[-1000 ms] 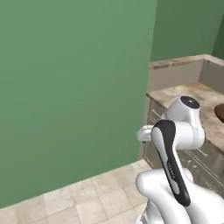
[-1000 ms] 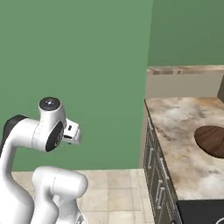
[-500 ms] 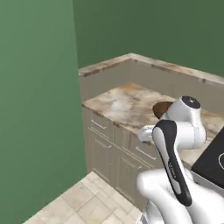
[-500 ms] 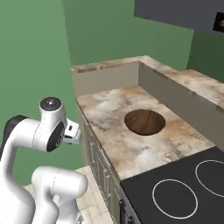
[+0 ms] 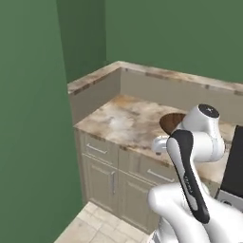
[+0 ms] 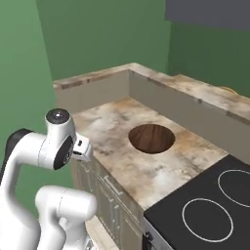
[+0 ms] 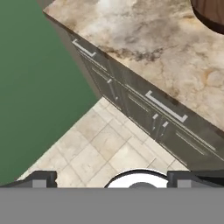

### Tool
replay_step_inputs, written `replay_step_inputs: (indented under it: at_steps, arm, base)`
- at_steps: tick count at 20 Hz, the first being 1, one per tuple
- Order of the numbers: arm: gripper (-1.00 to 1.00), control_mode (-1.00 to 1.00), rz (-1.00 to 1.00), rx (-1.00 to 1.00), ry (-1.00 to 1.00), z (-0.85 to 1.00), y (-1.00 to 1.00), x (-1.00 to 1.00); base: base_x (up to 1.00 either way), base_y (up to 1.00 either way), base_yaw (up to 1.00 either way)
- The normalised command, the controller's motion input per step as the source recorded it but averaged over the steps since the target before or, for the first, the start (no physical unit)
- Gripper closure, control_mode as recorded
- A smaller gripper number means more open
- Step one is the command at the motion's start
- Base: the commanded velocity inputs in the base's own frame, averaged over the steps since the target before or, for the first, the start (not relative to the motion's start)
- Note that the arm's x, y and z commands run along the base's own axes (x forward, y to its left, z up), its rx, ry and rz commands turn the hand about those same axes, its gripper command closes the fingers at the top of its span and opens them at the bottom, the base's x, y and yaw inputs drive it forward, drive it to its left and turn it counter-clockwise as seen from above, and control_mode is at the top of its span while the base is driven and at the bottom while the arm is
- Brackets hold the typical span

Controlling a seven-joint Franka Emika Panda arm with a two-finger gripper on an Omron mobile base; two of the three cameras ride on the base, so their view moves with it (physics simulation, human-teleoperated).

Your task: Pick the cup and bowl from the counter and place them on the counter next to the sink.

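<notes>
The gripper (image 7: 111, 179) stands spread wide with nothing between its two dark fingertips (image 7: 41, 178), hanging over the tiled floor (image 7: 94, 148) in front of the beige panelled cabinets (image 7: 148, 116). In the hand view the wide, shallow, dark brown wood-grain bowl (image 7: 210, 15) lies up at about 1 o'clock from the gripper, on the beige-and-brown marbled stone worktop (image 7: 144, 39) and well apart from it, with the cabinet fronts between. So the coming move, by my judgement, turns on carrying the single arm forward and up over the worktop edge before any descent; being round, the bowl has no long axis to align with.

In the right base view the bowl (image 6: 152, 138) sits mid-worktop (image 6: 112, 127), at about 10 o'clock from the black glass stovetop (image 6: 205, 205). In the left base view it (image 5: 171, 122) peeks out behind the white arm.

Count: one bowl, one arm, two white burner rings (image 6: 205, 219) drawn on the stovetop. I cannot pick out the cup or the sink here.
</notes>
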Motion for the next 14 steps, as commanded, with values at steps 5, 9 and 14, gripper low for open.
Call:
replay_step_inputs:
  at_steps: [5, 9, 14]
  arm:
    - [-1.00, 1.00, 0.00, 0.00, 0.00, 0.00, 0.00, 0.00]
    - [-1.00, 1.00, 0.00, 0.00, 0.00, 0.00, 0.00, 0.00]
    - [-1.00, 1.00, 0.00, 0.00, 0.00, 0.00, 0.00, 0.00]
  base:
    - [0.36, 0.62, -0.50]
    - [0.49, 0.18, -0.65]
    - [0.46, -0.01, -0.76]
